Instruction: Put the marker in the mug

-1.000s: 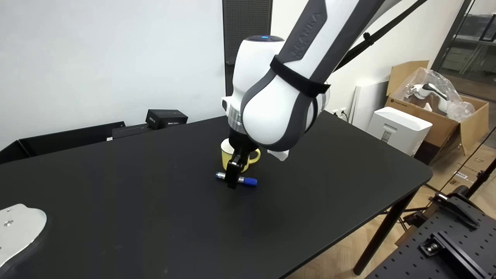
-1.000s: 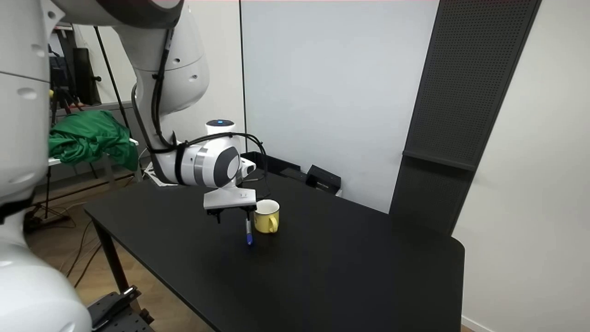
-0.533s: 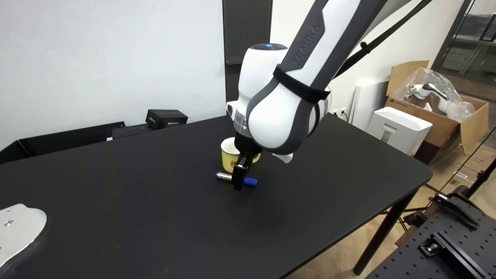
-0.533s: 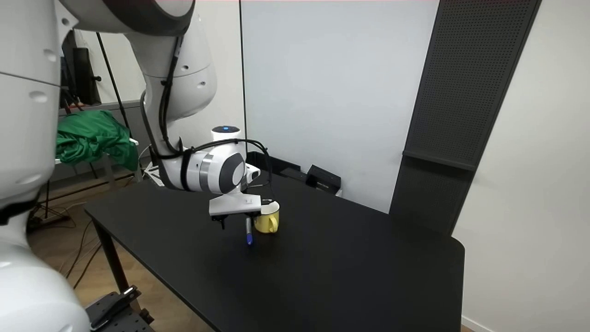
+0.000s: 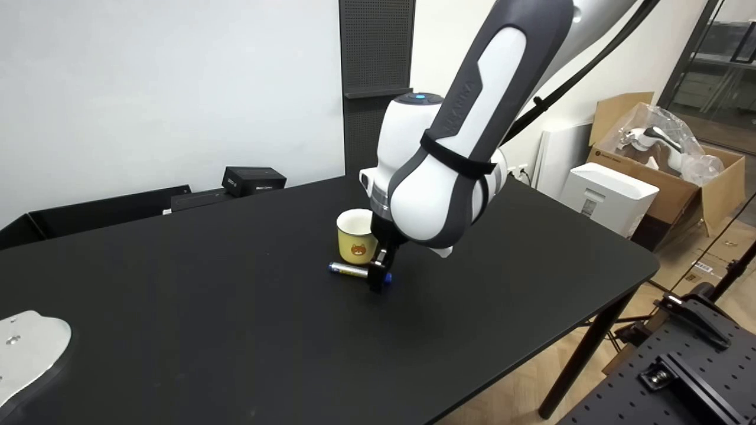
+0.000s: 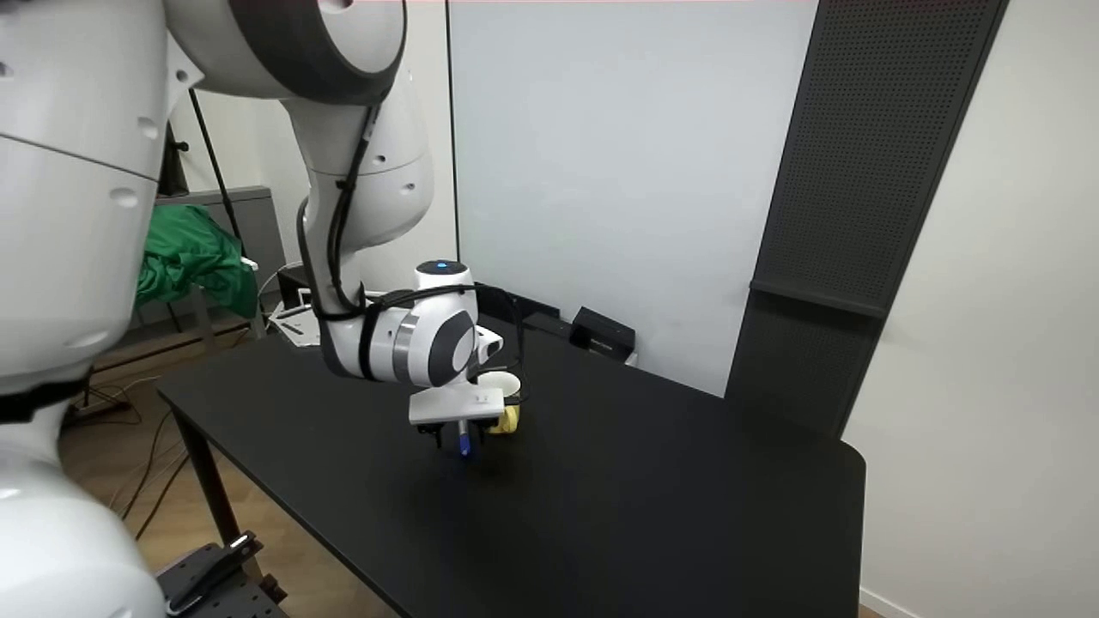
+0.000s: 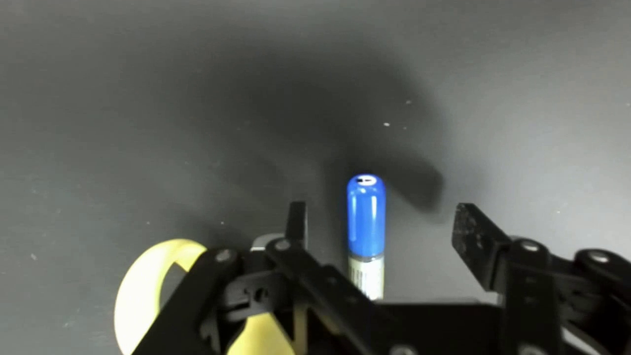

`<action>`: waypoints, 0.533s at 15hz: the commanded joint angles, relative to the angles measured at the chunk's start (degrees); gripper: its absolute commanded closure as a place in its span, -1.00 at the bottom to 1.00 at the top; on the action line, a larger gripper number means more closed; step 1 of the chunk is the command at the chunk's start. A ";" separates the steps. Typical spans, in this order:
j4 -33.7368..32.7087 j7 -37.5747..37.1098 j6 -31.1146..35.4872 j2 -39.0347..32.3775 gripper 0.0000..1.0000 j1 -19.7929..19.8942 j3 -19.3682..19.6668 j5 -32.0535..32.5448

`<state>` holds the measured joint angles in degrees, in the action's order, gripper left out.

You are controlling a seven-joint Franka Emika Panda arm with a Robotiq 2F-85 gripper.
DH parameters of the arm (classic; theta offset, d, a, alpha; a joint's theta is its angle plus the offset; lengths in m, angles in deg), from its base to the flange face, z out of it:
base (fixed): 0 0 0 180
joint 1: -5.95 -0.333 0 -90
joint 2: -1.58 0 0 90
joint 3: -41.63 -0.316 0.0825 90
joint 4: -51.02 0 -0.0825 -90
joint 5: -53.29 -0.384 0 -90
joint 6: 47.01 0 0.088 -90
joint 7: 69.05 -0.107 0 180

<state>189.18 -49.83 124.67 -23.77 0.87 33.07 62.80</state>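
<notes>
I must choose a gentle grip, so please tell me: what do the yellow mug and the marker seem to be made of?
Mug: probably glazed ceramic, perhaps enamelled metal; its yellow outside and white inside look smooth.
Marker: its blue cap looks like glossy plastic, with bright highlights in the wrist view; the pale, printed barrel could be plastic or metal.

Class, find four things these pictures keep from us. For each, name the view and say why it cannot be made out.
End of the marker opposite its cap: wrist view, hidden by the gripper.
Handle of the mug: in an exterior view, hidden behind the gripper.
Print on the barrel: in an exterior view, too small to read.
Rest of the white plate: in an exterior view, cut off by the left edge.
</notes>
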 commanded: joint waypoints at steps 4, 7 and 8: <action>-3.76 -1.05 0.37 -3.50 0.50 -0.30 1.07 2.19; -3.86 -0.96 0.43 -2.80 0.90 -0.58 0.88 2.31; -3.72 -0.84 0.33 -2.29 0.97 -0.61 0.77 2.41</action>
<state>186.76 -49.83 124.88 -25.73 0.43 33.73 63.69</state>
